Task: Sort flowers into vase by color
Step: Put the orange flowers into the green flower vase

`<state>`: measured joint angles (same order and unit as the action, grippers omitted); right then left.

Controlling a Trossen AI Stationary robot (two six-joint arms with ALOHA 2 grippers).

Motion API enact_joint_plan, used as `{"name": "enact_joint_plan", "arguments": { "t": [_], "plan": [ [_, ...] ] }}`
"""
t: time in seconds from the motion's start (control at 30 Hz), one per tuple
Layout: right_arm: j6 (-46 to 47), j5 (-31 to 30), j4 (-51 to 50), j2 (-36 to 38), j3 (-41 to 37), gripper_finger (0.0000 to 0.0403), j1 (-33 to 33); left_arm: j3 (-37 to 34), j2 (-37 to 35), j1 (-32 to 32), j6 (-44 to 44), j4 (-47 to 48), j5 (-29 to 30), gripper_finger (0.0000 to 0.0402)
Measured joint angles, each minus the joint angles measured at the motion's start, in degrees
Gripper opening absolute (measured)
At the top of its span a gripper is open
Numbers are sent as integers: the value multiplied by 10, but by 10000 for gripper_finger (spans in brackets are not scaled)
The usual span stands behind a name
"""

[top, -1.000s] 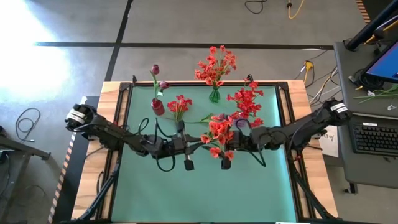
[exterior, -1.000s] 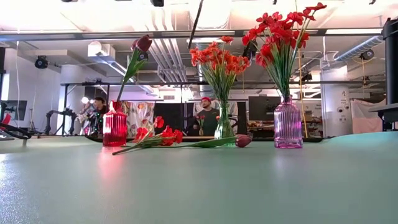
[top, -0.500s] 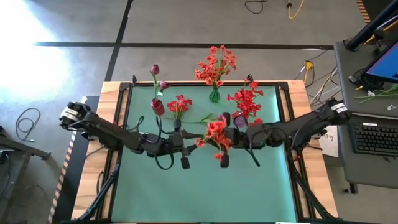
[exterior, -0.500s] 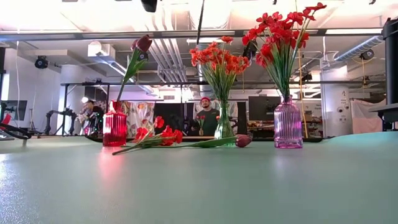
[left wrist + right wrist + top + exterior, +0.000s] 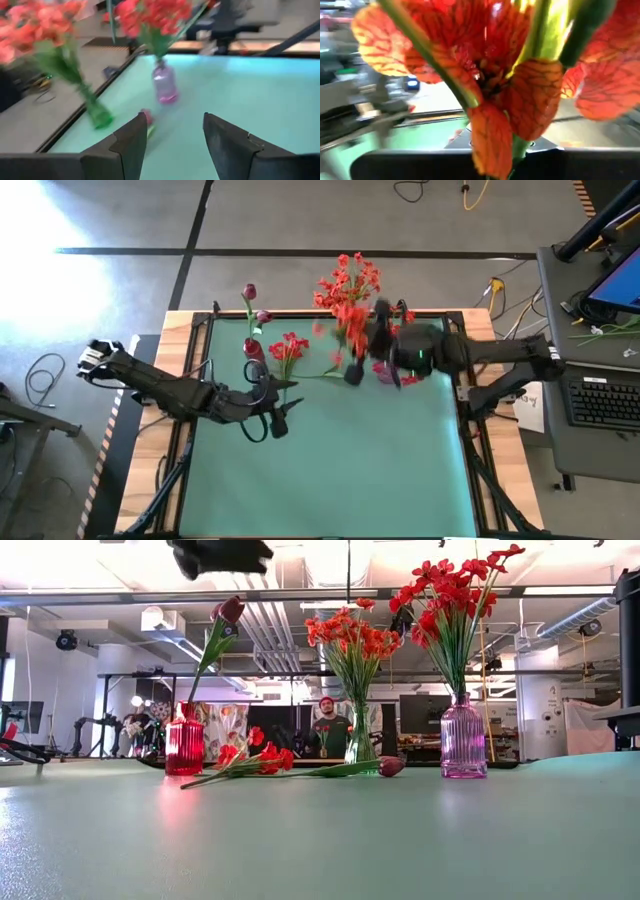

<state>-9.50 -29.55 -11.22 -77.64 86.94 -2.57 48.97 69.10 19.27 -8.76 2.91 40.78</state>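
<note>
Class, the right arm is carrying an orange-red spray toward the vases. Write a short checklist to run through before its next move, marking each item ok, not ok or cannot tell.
1. Right pincer shut on the orange-red blossom spray: ok.
2. Spray's stalk lined up over the small green glass vase: cannot tell.
3. Left pincer open and away from the vases: ok.
4. Green vase, ribbed purple glass vase and red glass vase upright: ok.
5. All stems sorted: not ok, a red cluster stem and a dark magenta bud stem lie on the green table mat.

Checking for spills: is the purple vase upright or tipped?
Upright. The purple vase stands on its base on the table, red flowers rising straight from it.
</note>
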Motion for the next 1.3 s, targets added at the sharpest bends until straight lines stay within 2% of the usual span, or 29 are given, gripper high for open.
{"name": "enact_joint_plan", "arguments": {
  "t": [0.07,0.27,0.47,0.7,0.87,1.3],
  "plan": [
    [0,30,0,3,3,18,49,0,0,0,-16,25,18,180],
    [50,183,-5,10,-2,18,194,0,1,0,-38,70,22,180],
    [51,202,-5,10,-12,18,274,0,1,0,-40,88,23,180],
    [57,212,9,12,-48,18,316,0,1,0,-40,103,54,180],
    [74,241,85,12,-98,18,330,0,1,0,-40,104,58,180],
    [80,241,262,32,-245,18,339,0,1,0,-64,137,58,180]
  ]
}}
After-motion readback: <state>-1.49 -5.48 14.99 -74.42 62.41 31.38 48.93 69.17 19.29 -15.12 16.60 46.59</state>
